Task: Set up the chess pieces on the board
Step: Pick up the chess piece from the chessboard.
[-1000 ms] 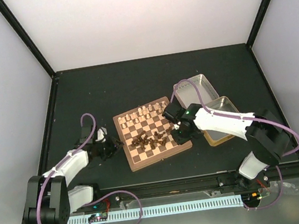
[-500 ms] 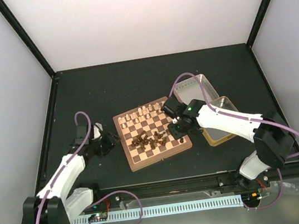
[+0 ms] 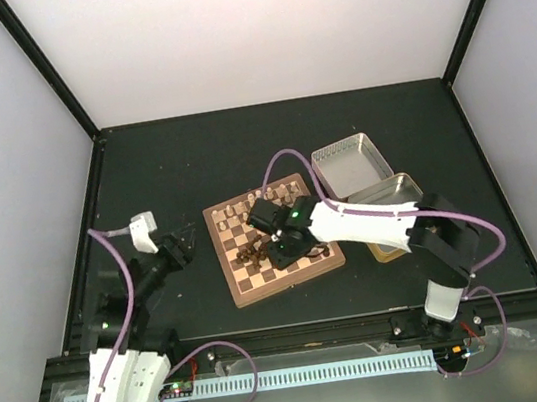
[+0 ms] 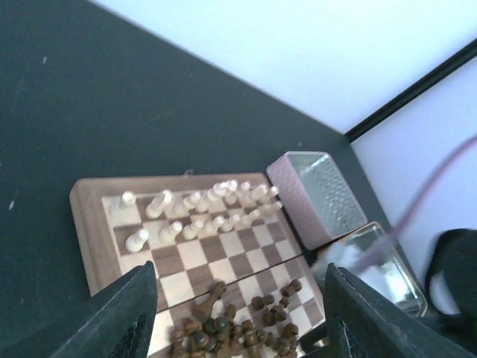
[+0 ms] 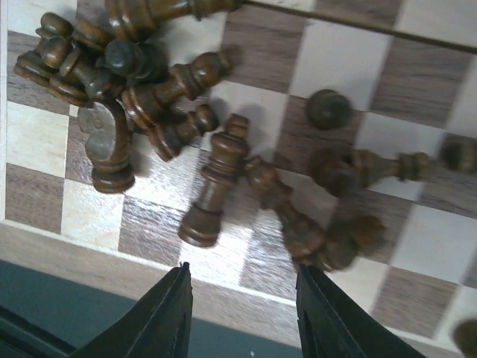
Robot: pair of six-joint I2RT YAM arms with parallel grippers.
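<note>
A: Left gripper [image 4: 242,302] sits off the board's [image 4: 84,231] left side, fingers apart, empty. Prob. keeping clear.

B: Cream pieces [image 4: 200,214] stand in 2 far rows. Dark pieces [image 5: 212,183] lie heaped mid-board. Right gripper [image 5: 240,307] hovers over them, open, nothing held. Lining up a pick, I reckon.
</note>
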